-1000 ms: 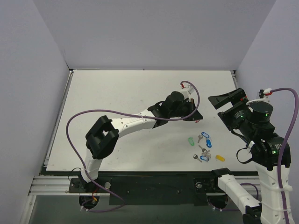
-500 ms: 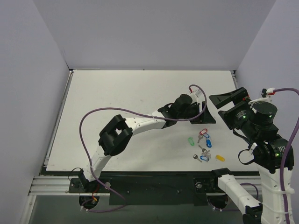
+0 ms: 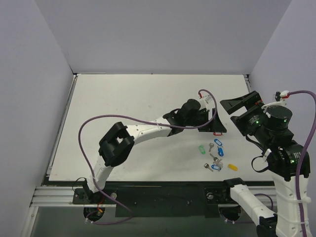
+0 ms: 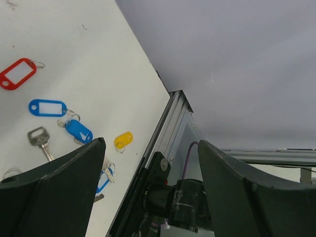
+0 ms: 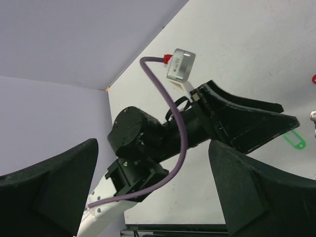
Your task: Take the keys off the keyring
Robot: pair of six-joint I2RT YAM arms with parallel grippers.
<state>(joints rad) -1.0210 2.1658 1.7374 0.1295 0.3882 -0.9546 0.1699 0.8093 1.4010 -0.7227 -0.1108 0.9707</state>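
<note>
Jaws of the left gripper gape wide and empty; the right gripper is likewise parted, holding nothing. The red keyring lies flat on the table beside the left gripper, long axis crosswise, split ring toward the right arm; left arm outstretched, right arm raised.

Keyring red, white-labelled; blue tag; yellow tag; green tag; table white; my left fingers black, my cable purple.
</note>
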